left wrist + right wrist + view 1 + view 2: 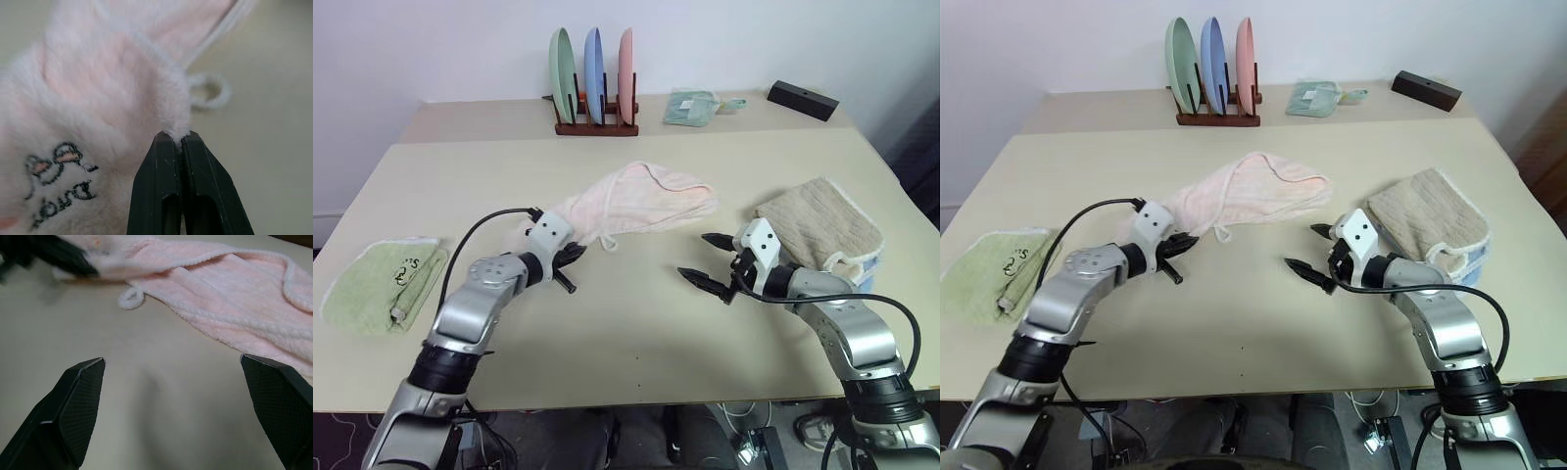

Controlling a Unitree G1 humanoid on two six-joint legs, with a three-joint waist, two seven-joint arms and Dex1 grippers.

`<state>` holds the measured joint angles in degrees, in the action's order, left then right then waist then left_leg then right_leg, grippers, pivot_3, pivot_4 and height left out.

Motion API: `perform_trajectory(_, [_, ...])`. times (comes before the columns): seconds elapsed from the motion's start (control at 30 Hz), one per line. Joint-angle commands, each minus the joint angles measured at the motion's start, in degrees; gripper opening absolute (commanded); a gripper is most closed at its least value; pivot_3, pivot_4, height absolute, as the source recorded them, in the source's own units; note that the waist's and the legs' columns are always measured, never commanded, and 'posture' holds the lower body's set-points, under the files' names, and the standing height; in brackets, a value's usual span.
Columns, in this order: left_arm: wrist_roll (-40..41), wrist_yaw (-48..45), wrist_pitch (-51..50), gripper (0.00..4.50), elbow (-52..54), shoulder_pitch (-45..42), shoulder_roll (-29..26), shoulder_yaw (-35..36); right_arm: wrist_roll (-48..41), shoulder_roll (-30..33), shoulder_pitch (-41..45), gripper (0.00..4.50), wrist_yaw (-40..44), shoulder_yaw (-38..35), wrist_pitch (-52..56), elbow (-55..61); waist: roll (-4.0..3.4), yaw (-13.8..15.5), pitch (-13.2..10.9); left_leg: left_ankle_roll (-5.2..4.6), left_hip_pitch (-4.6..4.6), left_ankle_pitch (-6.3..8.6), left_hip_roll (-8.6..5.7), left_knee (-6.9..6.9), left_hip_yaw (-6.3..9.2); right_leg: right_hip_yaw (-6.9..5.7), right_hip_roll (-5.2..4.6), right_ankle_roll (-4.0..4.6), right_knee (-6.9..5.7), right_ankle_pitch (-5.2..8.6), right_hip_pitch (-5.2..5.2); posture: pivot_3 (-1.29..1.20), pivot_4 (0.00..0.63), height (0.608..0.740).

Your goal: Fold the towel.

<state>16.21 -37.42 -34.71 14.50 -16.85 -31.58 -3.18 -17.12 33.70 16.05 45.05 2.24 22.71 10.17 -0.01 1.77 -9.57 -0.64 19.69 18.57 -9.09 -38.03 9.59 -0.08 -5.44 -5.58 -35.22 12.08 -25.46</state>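
Left tool (177,139) pinches the towel (636,201), seemingly its edge; right tool (707,259) gapes.

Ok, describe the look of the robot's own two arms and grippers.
Both arms have silver-grey metal shells with black joint sections. Each wrist carries a white block with small dark dots, and a black cable loops from it. The left gripper and right gripper each have two black tapering fingers with finely textured pads.

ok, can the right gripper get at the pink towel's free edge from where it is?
Probably yes. The right gripper is open, with bare table between it and the pink towel. The left gripper pinches the near edge toward the left, out of its way.
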Motion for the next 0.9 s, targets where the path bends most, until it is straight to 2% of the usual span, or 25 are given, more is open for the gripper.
perform_trajectory(0.03, [6.0,-6.6,-0.7,0.03,11.6,9.5,-5.4,4.8,6.7,0.6,6.5,4.50,-3.0,1.2,-5.6,-5.1,-0.01,-0.6,0.0,0.00,-0.01,0.00,0.00,0.00,-0.02,0.02,0.00,0.00,-0.01,0.00,0.00,0.00,0.150,0.740])
perform_trajectory(0.17, [11.0,-10.4,-2.5,0.03,19.0,21.0,-10.1,9.8,11.5,-0.6,14.6,4.50,-5.2,2.7,-10.8,-13.1,-0.01,-1.0,0.0,0.00,-0.02,0.00,0.00,0.01,-0.04,0.04,0.01,0.01,-0.03,0.00,0.01,0.00,0.150,0.740])
perform_trajectory(0.23, [11.8,-9.7,-3.2,0.03,19.9,23.1,-10.7,11.1,13.3,-1.1,17.2,4.50,-5.4,3.5,-13.2,-16.2,-0.01,-0.8,0.0,0.00,-0.02,0.00,0.00,0.01,-0.02,0.03,0.00,0.02,-0.03,0.01,0.03,0.00,0.150,0.740])
perform_trajectory(0.33, [9.4,-7.6,-1.6,0.03,18.3,24.9,-10.8,12.1,20.2,-2.1,23.1,4.50,-5.3,9.0,-21.5,-25.1,-0.01,-1.0,0.0,0.00,-0.04,0.00,-0.01,0.00,-0.02,0.01,0.00,0.02,-0.02,0.01,0.07,0.00,0.150,0.740])
perform_trajectory(0.57, [8.3,1.4,-0.6,0.03,11.1,19.0,-5.1,15.7,30.2,-6.7,33.7,4.50,-12.0,14.6,-33.9,-47.1,-0.01,-1.0,0.0,0.01,-0.07,0.00,0.00,0.04,-0.03,0.02,0.03,0.04,-0.02,0.00,0.05,0.00,0.150,0.740])
perform_trajectory(0.9, [5.5,11.7,1.6,0.03,0.6,9.8,-0.9,20.8,37.3,-11.6,44.4,4.50,-24.8,15.9,-40.3,-68.6,-0.01,-1.4,0.0,0.04,-0.06,-0.02,0.00,0.04,-0.03,0.05,0.08,0.06,-0.04,-0.02,-0.01,0.00,0.150,0.740])
